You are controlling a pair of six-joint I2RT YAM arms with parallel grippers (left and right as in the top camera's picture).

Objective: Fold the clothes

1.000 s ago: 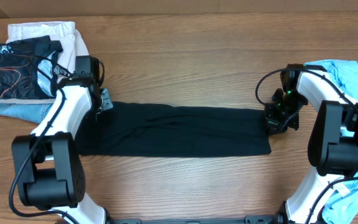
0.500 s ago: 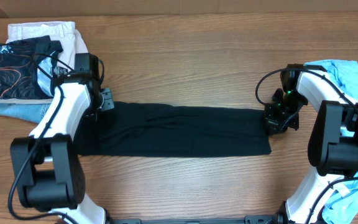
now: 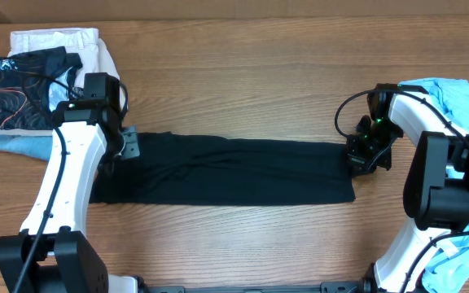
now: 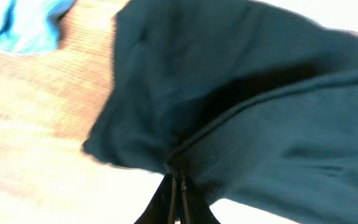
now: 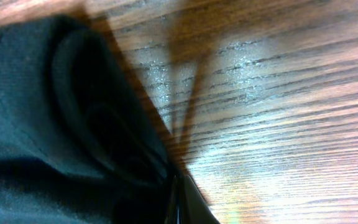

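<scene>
Overhead view: the black garment point(image 3: 226, 171) lies flat as a long, narrow band across the middle of the wooden counter point(image 3: 243, 73), its length running from the left side toward the right side. The left gripper point(image 3: 129, 145) is raised well above the band's left end. The left wrist view shows this gripper point(image 4: 176, 183) with fingertips pressed together, pinching a raised fold of the black garment point(image 4: 241, 87) above the wood of the counter point(image 4: 36, 124). The right gripper point(image 3: 357, 159) sits at the band's right end, about midway along its short edge. In the right wrist view, the right gripper point(image 5: 176, 186) is closed, with the rolled edge of the black garment point(image 5: 42, 112) caught at its tips and the bare counter point(image 5: 278, 112) beside it. At the far left corner of the counter rests a pile: a white cloth point(image 3: 55, 39), a printed black piece point(image 3: 15, 89) on top, and a blue cloth point(image 3: 15, 145) beneath. A light blue garment point(image 3: 454, 98) lies along the right edge.
</scene>
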